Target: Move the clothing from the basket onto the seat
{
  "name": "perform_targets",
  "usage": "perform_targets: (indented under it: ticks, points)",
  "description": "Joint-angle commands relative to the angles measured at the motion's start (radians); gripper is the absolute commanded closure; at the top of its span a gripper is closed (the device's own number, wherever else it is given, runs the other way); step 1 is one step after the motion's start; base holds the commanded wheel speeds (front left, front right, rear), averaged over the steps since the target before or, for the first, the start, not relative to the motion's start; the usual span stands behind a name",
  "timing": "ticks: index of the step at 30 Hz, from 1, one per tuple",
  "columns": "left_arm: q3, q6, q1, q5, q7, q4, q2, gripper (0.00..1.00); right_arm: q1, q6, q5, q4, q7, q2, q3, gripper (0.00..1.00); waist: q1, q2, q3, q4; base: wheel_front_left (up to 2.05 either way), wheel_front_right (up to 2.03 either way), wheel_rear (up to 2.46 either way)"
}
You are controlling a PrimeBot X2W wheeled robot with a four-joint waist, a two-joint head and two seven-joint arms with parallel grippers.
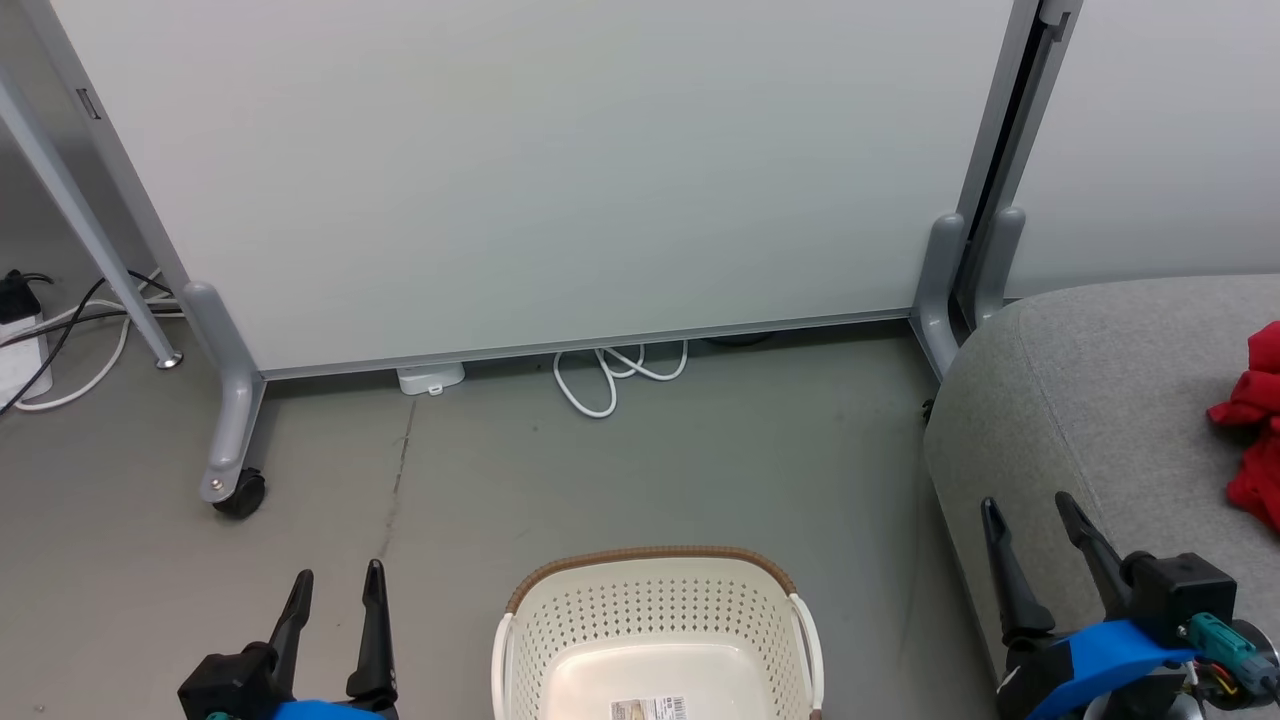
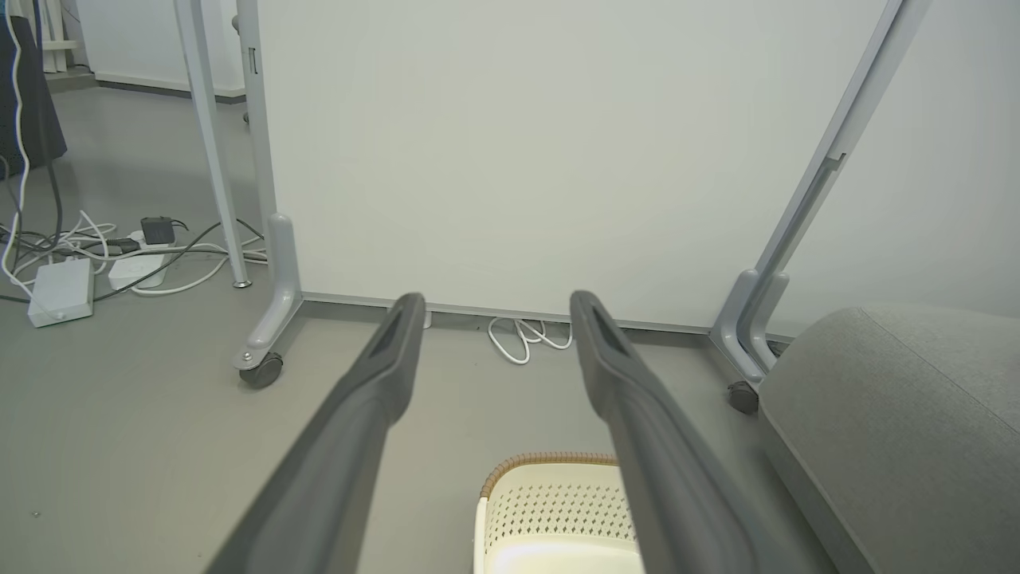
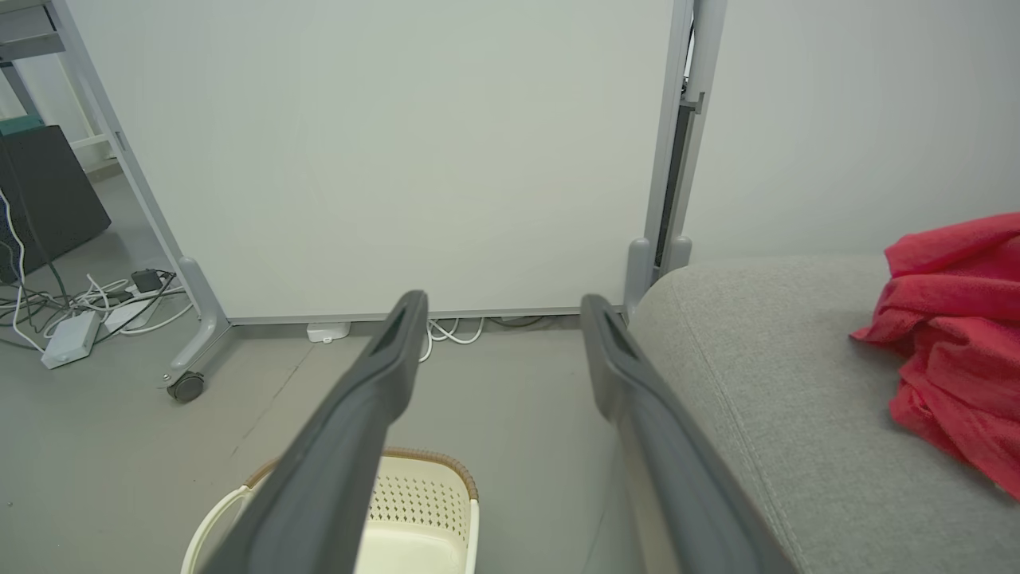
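While the basket (image 1: 650, 610) stands on the grey floor in the head view, its pale bottom and small label (image 1: 648, 708) showing, the left gripper (image 1: 340, 570) hangs just left of it, fingers wide open with nothing between them. The right gripper (image 1: 1025, 500), right of the basket, hangs at the near corner of the seat (image 1: 1100, 400), its fingers spread and empty. The clothing (image 1: 1255, 430) lies in a red heap on the seat, well right of the basket. Beyond the basket stands a wheeled white partition (image 1: 520, 170).

From the left wrist, the spread fingers frame the floor beyond the basket (image 2: 550, 502); the seat (image 2: 900, 399) sits to its right.

From the right wrist, the parted fingers rise over the basket (image 3: 414, 498), with the clothing (image 3: 956, 335) on the seat (image 3: 757, 359) right of it.
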Motion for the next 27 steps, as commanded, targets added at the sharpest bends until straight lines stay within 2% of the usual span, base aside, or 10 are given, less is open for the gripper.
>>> perform_targets:
  ticks: [1,20,21,27]
  points:
    - [0.001,-0.001,0.009,0.004,-0.003,0.001,0.0,0.0,0.016,0.0,0.005,-0.006,0.0,0.001,0.002,0.0,0.0,0.0,0.001,0.003,0.0,0.0,0.0]
    - [-0.017,-0.001,-0.002,-0.012,-0.003,0.016,0.01,0.0,0.021,0.0,0.01,-0.008,0.003,0.001,0.015,0.0,0.0,0.0,0.004,0.01,0.0,0.0,0.0]
    - [-0.018,0.0,0.0,-0.01,0.0,0.015,0.007,1.0,0.007,0.0,0.006,-0.004,0.003,0.0,0.014,1.0,0.0001,0.0,0.004,0.011,0.0,0.0,0.0]
    - [-0.015,0.0,0.018,-0.031,0.013,0.053,-0.002,1.0,0.018,0.0,0.028,0.047,0.012,0.003,0.009,1.0,0.0001,0.0,0.004,0.01,0.0,0.0,0.0]
